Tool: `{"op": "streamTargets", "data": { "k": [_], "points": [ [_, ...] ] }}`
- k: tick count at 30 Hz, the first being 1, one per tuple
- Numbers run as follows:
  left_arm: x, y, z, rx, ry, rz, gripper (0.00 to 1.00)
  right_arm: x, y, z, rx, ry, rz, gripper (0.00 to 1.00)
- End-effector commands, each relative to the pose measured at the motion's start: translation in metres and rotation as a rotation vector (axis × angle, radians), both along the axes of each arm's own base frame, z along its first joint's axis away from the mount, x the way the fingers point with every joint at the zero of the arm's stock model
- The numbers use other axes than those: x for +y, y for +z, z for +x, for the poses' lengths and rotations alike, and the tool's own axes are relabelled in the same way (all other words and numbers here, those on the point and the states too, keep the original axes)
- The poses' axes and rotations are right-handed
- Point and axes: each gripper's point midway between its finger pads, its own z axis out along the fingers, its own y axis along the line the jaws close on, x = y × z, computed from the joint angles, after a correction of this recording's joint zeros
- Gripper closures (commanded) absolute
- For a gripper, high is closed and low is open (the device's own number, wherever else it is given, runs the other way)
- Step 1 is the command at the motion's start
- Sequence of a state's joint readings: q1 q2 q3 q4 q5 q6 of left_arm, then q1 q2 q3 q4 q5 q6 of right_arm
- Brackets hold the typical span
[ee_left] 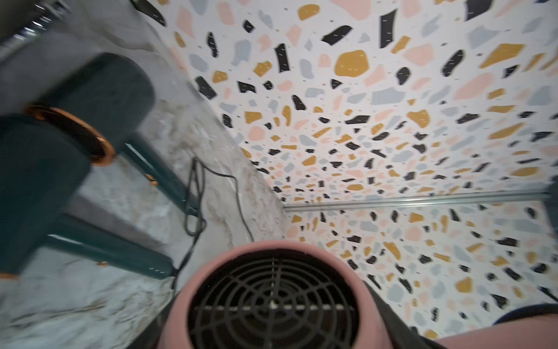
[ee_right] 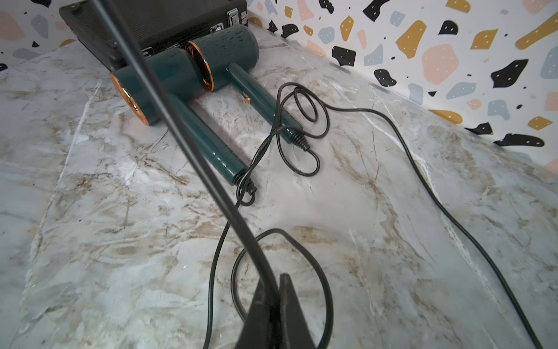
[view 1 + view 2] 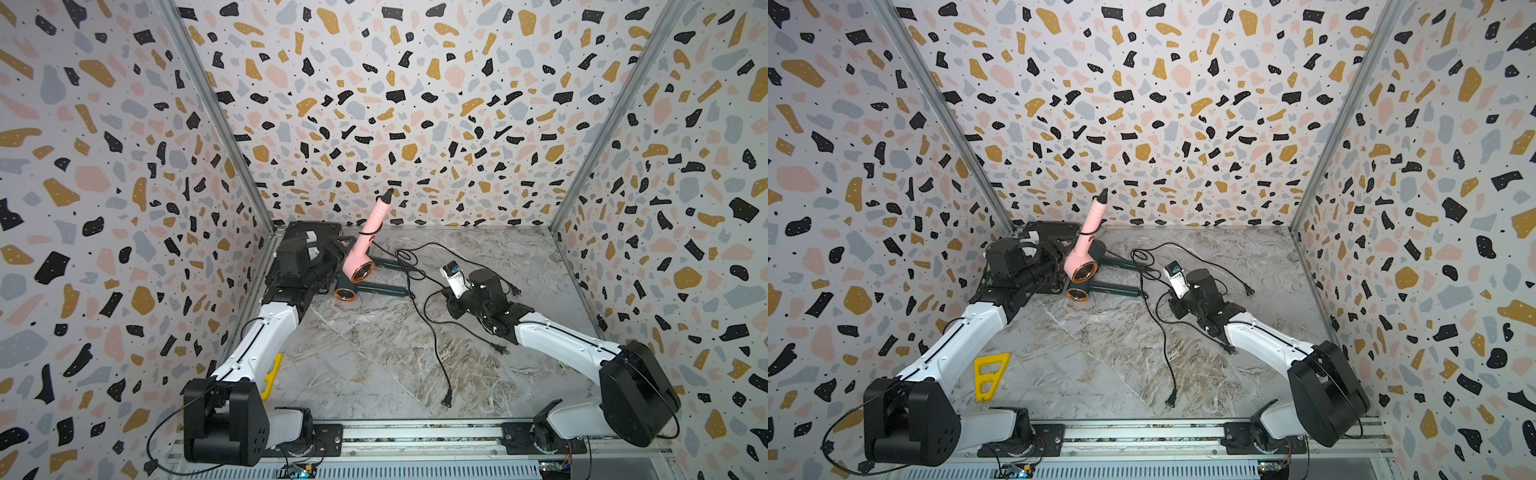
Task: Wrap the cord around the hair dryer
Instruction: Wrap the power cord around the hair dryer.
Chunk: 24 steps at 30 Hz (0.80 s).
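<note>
My left gripper (image 3: 338, 255) is shut on the head of a pink hair dryer (image 3: 374, 224) and holds it off the table at the back left. Its handle tilts up toward the back wall. The rear grille of the pink hair dryer (image 1: 271, 302) shows at the bottom middle of the left wrist view, with a dark finger (image 1: 389, 317) beside it. A turn of black cord (image 3: 366, 234) crosses the handle. My right gripper (image 2: 273, 287) is shut on the cord (image 2: 181, 139), which runs taut from the jaws toward the dryer. In both top views the right gripper (image 3: 448, 298) is low at mid-table.
Two dark green hair dryers (image 3: 386, 289) (image 2: 229, 48) lie side by side in front of a black case (image 3: 311, 228). Their loose cords trail over the marble, with plugs (image 3: 446, 399) (image 3: 503, 349) (image 3: 515, 291). A yellow tool (image 3: 990, 374) lies at front left.
</note>
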<state>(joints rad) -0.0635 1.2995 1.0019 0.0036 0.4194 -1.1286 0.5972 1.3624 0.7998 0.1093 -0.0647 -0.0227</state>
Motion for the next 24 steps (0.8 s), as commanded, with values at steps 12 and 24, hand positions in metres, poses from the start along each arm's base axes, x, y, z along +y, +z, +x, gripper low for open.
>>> {"op": "streamTargets", "data": {
  "k": [12,24],
  "points": [
    [0.062,-0.035,0.005,0.140,0.078,0.927,1.00,0.016,0.033,-0.076,-0.042,0.229,-0.061,1.00],
    [-0.007,-0.064,-0.012,0.117,-0.406,1.209,1.00,0.030,0.086,-0.054,-0.190,0.289,-0.135,1.00]
  ]
}}
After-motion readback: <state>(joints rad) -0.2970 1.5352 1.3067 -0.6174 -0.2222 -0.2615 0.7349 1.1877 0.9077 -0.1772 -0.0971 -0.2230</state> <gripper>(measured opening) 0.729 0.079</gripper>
